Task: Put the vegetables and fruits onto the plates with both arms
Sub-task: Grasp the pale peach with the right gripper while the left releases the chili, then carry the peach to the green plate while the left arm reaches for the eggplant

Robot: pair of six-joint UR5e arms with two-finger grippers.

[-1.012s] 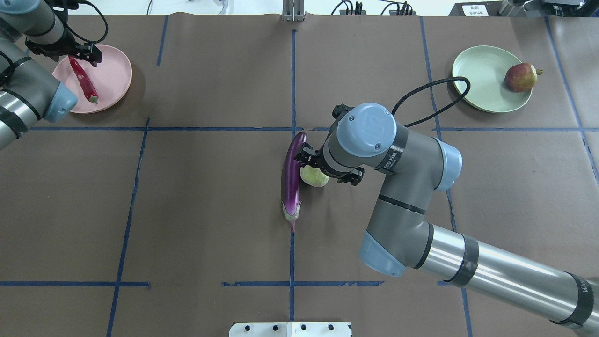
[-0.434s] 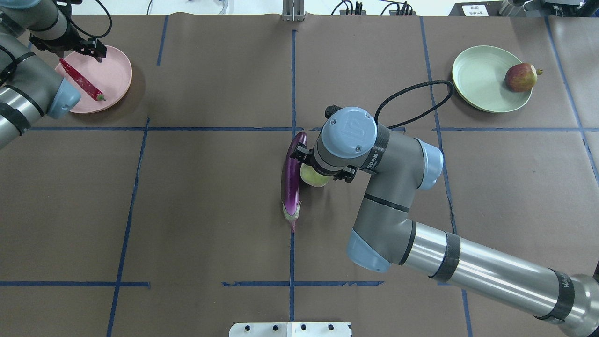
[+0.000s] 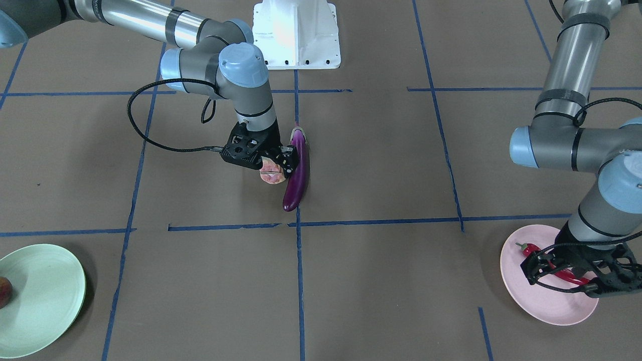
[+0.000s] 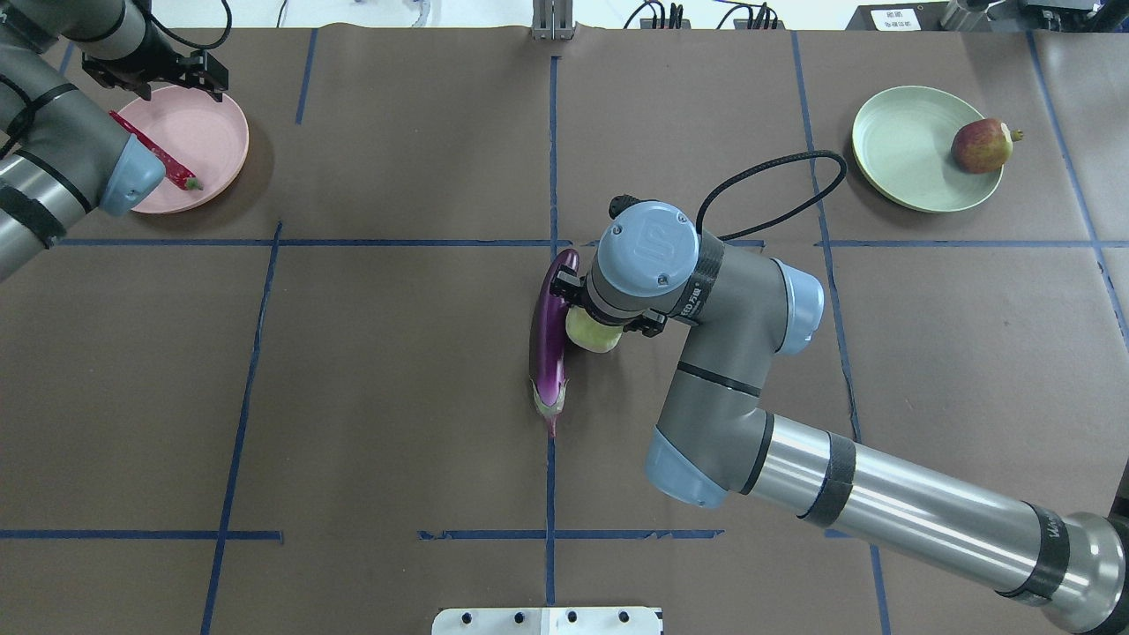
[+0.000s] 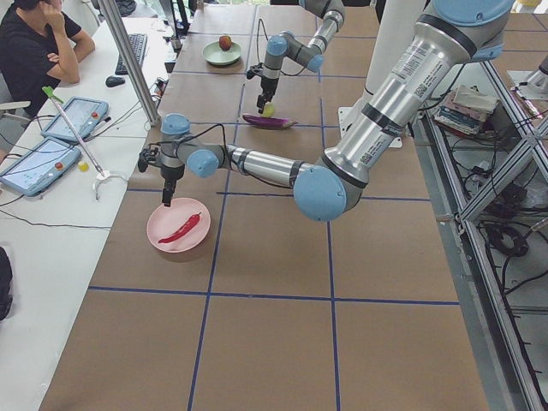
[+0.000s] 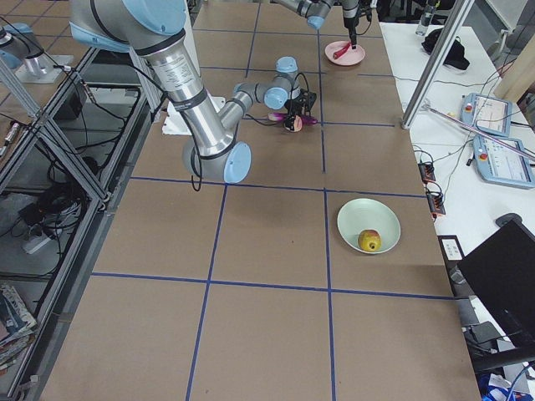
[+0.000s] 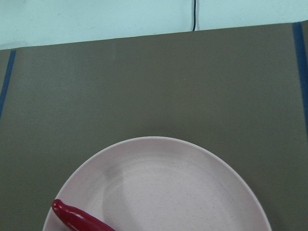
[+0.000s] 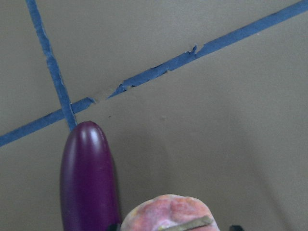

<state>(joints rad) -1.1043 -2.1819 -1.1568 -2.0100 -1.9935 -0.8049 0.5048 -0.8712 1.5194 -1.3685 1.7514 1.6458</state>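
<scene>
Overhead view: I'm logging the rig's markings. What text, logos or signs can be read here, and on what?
"UR" logo, read with some doubt: on the blue joint cap of the right arm.
"ED", then unclear characters: on the black band below that cap.
White sign beyond the table's far edge: printed, too small to read.
Lettering near the arm's base: too blurred to read.

Left gripper (image 4: pixel 152 75): is further toward the table's far edge than a second ago, off the chili (image 4: pixel 154 155) and over the pink plate's (image 4: pixel 216 141) far rim.
Chili: now lies flat on the plate, released and turned more slantwise.
Right arm (image 4: pixel 706 353): has swung nearer the eggplant (image 4: pixel 547 339).
Right gripper (image 3: pixel 273 161): sits lower around the pale fruit (image 4: pixel 593 333).
</scene>
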